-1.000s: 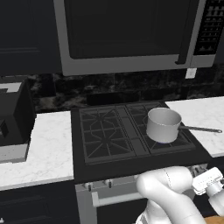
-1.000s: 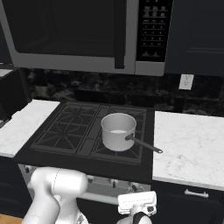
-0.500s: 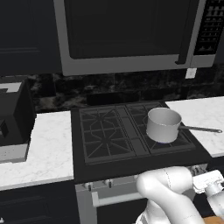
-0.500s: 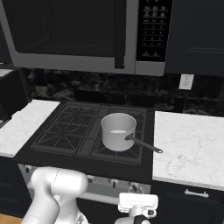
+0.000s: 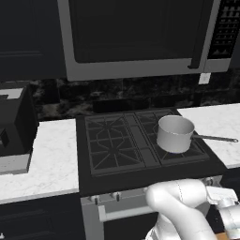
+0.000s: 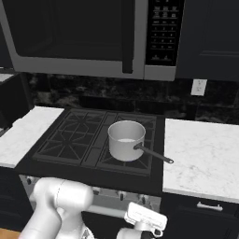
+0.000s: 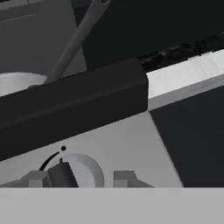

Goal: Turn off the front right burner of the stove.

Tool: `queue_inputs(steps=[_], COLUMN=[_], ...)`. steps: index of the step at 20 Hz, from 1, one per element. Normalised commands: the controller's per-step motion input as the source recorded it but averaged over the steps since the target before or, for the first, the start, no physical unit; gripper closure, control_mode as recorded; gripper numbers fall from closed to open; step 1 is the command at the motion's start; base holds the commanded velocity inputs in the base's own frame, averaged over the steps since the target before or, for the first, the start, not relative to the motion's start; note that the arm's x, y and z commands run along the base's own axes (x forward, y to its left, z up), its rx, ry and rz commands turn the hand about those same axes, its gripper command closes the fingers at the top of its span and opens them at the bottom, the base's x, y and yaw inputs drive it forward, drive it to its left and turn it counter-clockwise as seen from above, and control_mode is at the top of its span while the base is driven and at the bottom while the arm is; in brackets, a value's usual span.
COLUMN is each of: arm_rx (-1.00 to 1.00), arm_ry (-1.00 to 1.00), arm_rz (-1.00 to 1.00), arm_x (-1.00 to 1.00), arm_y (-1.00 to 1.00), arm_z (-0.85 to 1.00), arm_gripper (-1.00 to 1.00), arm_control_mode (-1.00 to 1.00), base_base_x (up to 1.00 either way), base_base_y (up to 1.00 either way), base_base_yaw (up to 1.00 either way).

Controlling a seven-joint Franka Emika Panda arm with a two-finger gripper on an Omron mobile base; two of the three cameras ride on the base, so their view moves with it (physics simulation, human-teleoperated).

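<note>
The stove (image 5: 119, 150) is a black cooktop over a steel front (image 7: 127, 144). Its front right burner (image 5: 194, 153) lies partly under a steel pot (image 5: 174, 133), whose long handle points right. My arm (image 5: 180, 206) reaches down in front of the stove's right end. In the hand view my gripper (image 7: 81, 178) is open, one fingertip (image 7: 37, 178) left of a round grey knob (image 7: 83, 171) and the other to its right. The knob carries a dark pointer, with a black arc and dot above it. Above it runs the cooktop's black front edge (image 7: 74, 109).
A large steel-framed microwave (image 5: 136, 37) hangs above the stove. White marble counters (image 6: 203, 154) flank it, and the left counter holds a dark appliance (image 5: 16, 126). More small knobs (image 6: 119, 194) line the steel front. A dark cabinet front (image 7: 192, 140) lies right of the stove.
</note>
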Motion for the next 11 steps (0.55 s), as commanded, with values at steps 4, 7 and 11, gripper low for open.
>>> queue_inputs(steps=[4,7,11], arm_rx=[0.45,0.48,0.06], arm_ry=[0.11,0.29,0.12], arm_rz=[-0.14,-0.13,-0.03], arm_x=[0.31,0.53,0.08], arm_y=[-0.69,-0.83,-0.15], arm_z=[0.34,0.44,0.08], arm_gripper=[1.00,1.00,1.00], arm_control_mode=[-1.00,-1.00,-1.00], base_base_x=[0.00,0.00,0.00], base_base_y=[0.00,0.00,0.00], base_base_yaw=[0.00,0.00,0.00])
